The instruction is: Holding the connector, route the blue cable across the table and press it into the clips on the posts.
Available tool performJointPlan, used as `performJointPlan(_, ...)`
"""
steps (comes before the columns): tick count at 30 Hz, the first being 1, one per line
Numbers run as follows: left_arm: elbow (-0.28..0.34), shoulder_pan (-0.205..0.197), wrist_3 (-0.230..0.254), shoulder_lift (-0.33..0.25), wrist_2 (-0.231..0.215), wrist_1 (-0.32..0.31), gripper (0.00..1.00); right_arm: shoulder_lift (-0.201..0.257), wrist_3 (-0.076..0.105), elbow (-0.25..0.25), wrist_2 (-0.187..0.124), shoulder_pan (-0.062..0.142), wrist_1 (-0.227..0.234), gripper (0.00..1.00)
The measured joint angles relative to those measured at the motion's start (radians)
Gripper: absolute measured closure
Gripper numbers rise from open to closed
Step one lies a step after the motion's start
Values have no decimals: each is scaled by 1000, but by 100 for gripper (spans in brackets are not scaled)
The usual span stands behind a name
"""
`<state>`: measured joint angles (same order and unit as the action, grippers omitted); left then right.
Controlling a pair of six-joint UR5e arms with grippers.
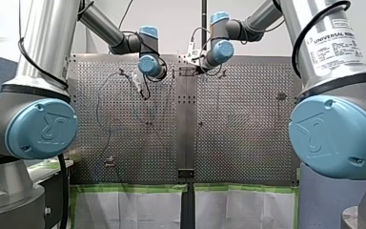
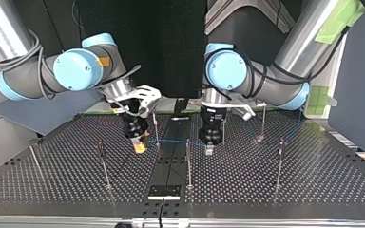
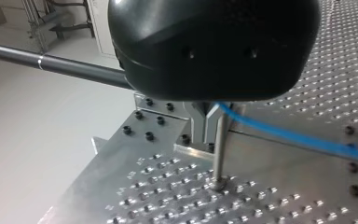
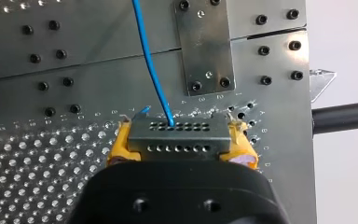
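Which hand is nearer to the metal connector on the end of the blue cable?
Right. My right hand grips the connector between its yellow pads; my left hand sits farther along the blue cable, beside a post.

Bright even light, glare on metal table (image 4: 98,88), dark top-view backdrop

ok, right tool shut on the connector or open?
Shut: yellow pads of my right tool clamp the connector at both ends; blue cable leaves it.
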<state>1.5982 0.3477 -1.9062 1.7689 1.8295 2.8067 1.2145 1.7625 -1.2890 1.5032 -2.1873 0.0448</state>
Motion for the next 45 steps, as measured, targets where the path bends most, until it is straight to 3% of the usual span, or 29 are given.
performJointPlan(8, -23, -23, 9, 33, -48, 4, 99, -5, 11, 17, -16, 17, 4, 100)
performJointPlan(18, -105, -52, 14, 120, -61, 9, 99, -46, 15, 29, -24, 47, 8, 100)
performJointPlan(29, -124, -91, 9, 132, -79, 2, 99, -63, 18, 56, -48, 89, 18, 100)
performJointPlan(30, -124, -92, 9, 132, -79, 3, 97, -63, 18, 57, -49, 91, 17, 100)
performJointPlan(31, -124, -93, 9, 132, -79, 4, 87, -63, 18, 58, -50, 92, 17, 100)
performJointPlan(32, -124, -93, 9, 132, -79, 8, 87, -63, 17, 59, -52, 94, 17, 100)
performJointPlan(34, -124, -93, 10, 132, -78, 15, 67, -63, 16, 59, -53, 96, 17, 100)
performJointPlan(35, -124, -92, 12, 132, -76, 21, 67, -63, 15, 60, -53, 97, 17, 100)
performJointPlan(37, -124, -89, 16, 132, -71, 31, 35, -63, 14, 60, -53, 97, 16, 100)
performJointPlan(38, -124, -86, 20, 132, -66, 39, 35, -63, 13, 60, -53, 97, 16, 100)
performJointPlan(39, -124, -84, 24, 132, -61, 46, 24, -63, 13, 60, -53, 97, 16, 100)
performJointPlan(40, -124, -82, 29, 132, -55, 53, 6, -63, 13, 60, -53, 97, 15, 100)
performJointPlan(42, -124, -80, 40, 131, -44, 72, 0, -63, 12, 60, -53, 97, 15, 100)
performJointPlan(45, -124, -76, 47, 131, -35, 101, 0, -63, 11, 60, -53, 97, 15, 100)
